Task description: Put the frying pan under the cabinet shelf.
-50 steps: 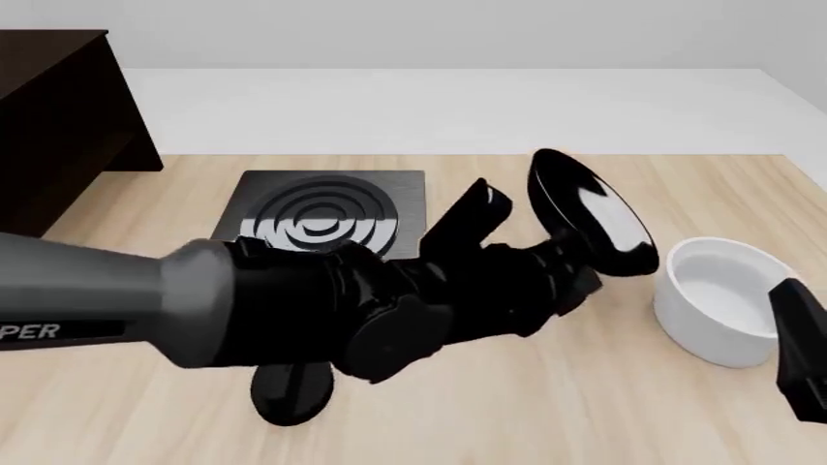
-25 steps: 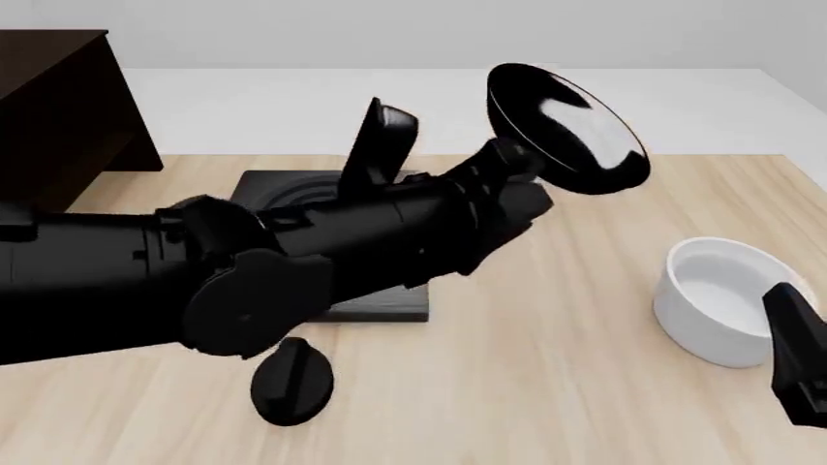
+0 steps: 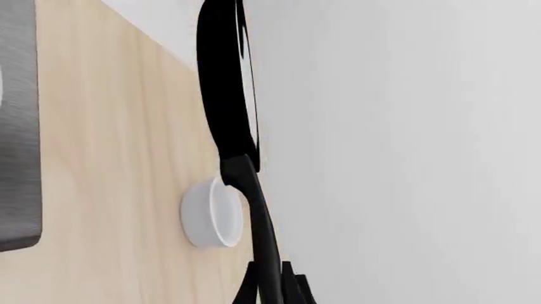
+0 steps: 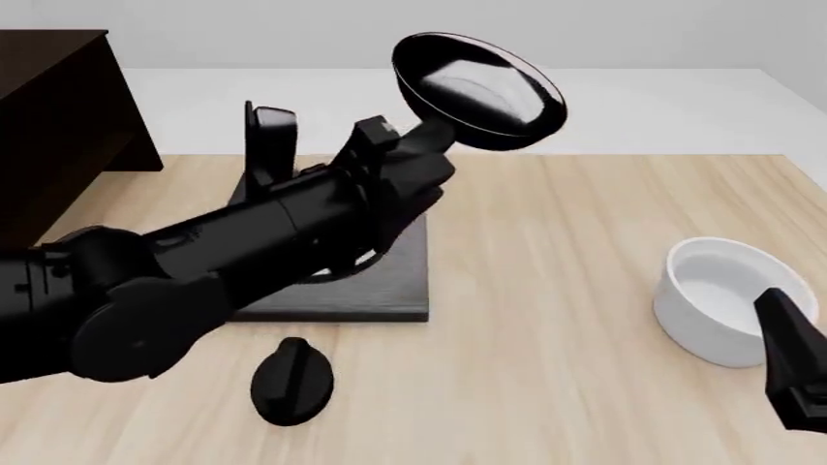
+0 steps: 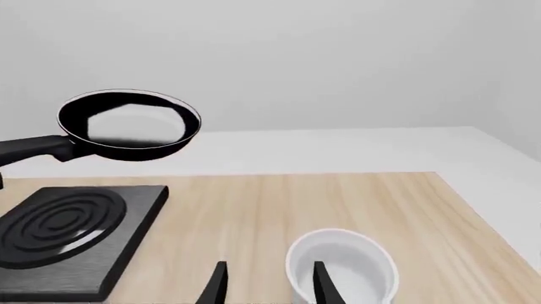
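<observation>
The frying pan [image 4: 478, 89], glossy black with a thin silvery rim, hangs tilted in the air above the table's far side. My left gripper [image 4: 403, 160] is shut on its long handle. The left wrist view shows the frying pan [image 3: 227, 95] edge-on, with the handle running down into the left gripper [image 3: 275, 288]. In the right wrist view the frying pan [image 5: 128, 125] floats above the stove plate. The cabinet shelf [image 4: 58, 116], dark brown, stands at the far left, well apart from the pan. My right gripper [image 5: 268, 288] is open, low at the right near the white pot.
A black stove plate [image 4: 394, 281] with concentric rings lies under my left arm. A small black round knob [image 4: 290, 381] sits near the front edge. A white deep pot [image 4: 718, 300] stands at the right, just beyond my right gripper [image 4: 791, 373].
My left arm has raised the frying pan and swung it left, from beside the white pot to above the stove plate's far side. The right arm has barely moved.
</observation>
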Motion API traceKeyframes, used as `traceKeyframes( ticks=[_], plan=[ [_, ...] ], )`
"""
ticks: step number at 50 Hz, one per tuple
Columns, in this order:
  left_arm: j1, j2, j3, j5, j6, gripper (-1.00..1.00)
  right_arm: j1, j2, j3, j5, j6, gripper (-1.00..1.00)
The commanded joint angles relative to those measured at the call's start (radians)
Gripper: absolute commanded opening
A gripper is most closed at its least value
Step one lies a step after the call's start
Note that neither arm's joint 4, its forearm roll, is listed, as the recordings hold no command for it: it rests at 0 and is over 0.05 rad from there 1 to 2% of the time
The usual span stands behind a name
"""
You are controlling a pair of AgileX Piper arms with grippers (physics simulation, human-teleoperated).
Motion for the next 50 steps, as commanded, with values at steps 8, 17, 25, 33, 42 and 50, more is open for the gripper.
traceKeyframes(
  ticks=[8, 17, 25, 33, 42, 50],
  plan=[
    [0.129, -0.040, 0.114, -0.196, -0.082, -1.00, 0.021, 0.022, -0.005, 0.007, -0.033, 1.00],
    [0.212, -0.065, 0.160, -0.230, -0.076, -1.00, 0.031, 0.037, 0.002, -0.008, -0.038, 1.00],
    [0.288, -0.073, 0.207, -0.264, -0.088, -1.00, 0.031, 0.030, 0.002, 0.000, -0.036, 1.00],
    [0.317, -0.050, 0.261, -0.345, -0.119, -1.00, 0.032, 0.035, 0.002, -0.004, -0.037, 1.00],
    [0.339, -0.034, 0.318, -0.416, -0.153, -1.00, 0.038, 0.046, 0.002, -0.010, -0.040, 1.00],
    [0.373, -0.025, 0.358, -0.462, -0.168, -1.00, 0.036, 0.040, 0.004, -0.007, -0.042, 1.00]
  ],
)
